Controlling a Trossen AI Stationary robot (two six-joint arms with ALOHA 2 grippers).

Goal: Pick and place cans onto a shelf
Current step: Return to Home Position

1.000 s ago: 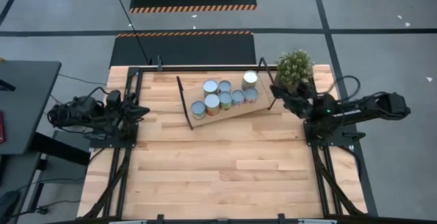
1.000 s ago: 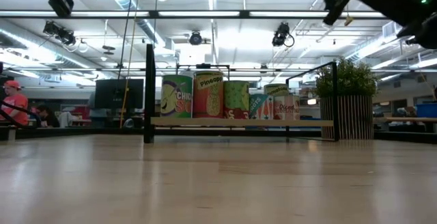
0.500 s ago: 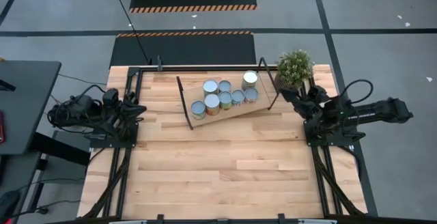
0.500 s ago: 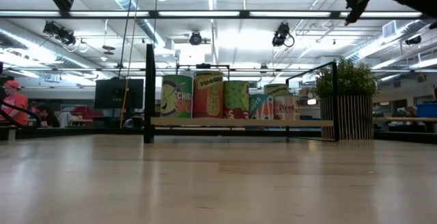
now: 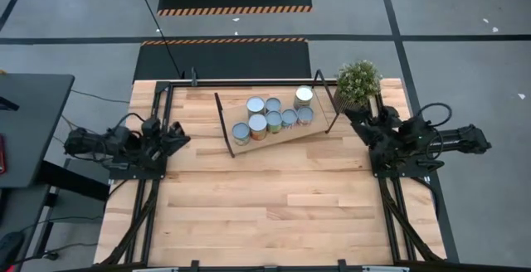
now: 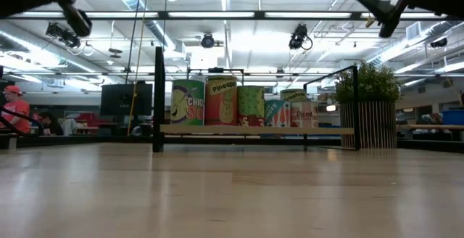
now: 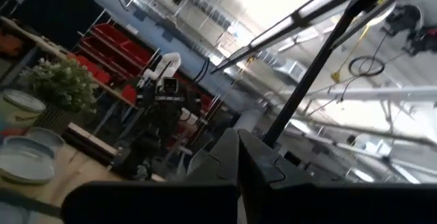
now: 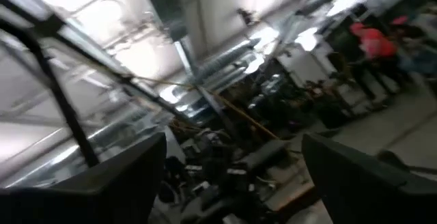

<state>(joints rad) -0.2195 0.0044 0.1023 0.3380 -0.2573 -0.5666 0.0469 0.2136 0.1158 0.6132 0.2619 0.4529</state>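
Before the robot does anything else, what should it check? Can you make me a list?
1. Cans standing upright on the shelf: ok.
2. No can lying on the table: ok.
3. Left jaws empty: ok, shut with nothing in them.
4. Right jaws empty: ok, open with nothing between them.
5. Left arm and right arm apart from the shelf: ok, one at each side edge of the table.
6. Shelf sitting steady: ok.
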